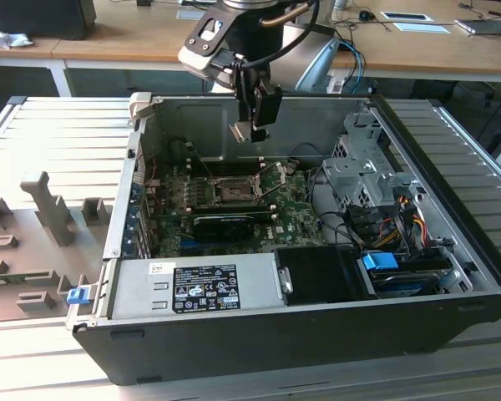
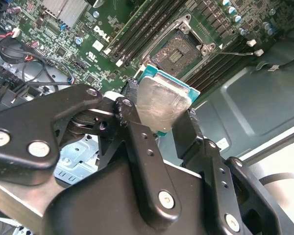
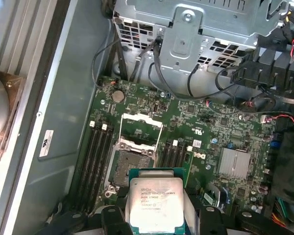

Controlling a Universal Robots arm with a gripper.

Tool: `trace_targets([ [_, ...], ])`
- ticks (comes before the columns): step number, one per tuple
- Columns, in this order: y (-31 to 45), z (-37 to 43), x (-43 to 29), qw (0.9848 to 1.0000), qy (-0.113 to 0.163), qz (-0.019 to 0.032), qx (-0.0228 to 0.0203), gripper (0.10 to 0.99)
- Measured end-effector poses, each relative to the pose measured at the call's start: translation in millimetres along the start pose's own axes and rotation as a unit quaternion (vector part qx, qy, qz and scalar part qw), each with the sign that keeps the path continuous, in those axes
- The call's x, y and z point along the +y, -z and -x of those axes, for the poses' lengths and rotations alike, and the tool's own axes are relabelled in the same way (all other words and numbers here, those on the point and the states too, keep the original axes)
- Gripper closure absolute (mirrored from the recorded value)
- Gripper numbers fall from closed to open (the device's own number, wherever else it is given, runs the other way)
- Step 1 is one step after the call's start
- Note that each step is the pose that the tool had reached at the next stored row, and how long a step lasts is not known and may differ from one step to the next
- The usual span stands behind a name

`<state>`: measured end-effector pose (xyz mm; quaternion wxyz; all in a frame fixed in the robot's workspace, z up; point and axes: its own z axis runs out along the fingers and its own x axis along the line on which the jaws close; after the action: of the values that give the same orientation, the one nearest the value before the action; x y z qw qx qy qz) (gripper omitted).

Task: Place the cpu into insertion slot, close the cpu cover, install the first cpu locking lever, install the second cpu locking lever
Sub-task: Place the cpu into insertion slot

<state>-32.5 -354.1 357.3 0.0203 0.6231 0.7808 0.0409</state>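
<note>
My gripper (image 1: 252,125) hangs over the open computer case, shut on the cpu (image 1: 241,131). In both wrist views the cpu (image 2: 161,103) (image 3: 154,201) is a silvery square chip on a teal board, pinched at two opposite edges by the black fingers (image 2: 137,134). It is held well above the green motherboard (image 1: 284,209), touching nothing. The insertion slot (image 3: 130,166) (image 2: 179,49) (image 1: 232,192) lies bare beneath it, its dark pin field showing. The cpu cover (image 3: 142,128) stands swung up at the slot's right side in the exterior view.
Black memory slots (image 3: 99,156) flank the socket. A long black card (image 1: 225,221) lies just in front of it. A silver drive cage (image 1: 363,167) with cables sits to the exterior view's right, and the power supply (image 1: 200,284) is at the front. Grey fixtures (image 1: 50,209) stand outside the case.
</note>
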Motion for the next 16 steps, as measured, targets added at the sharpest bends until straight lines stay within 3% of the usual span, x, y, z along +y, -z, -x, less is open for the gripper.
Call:
trace_targets([
  [16, -1.9, 0.0, -0.1, 0.9993, -0.038, 0.0007, -0.0035, 0.557],
])
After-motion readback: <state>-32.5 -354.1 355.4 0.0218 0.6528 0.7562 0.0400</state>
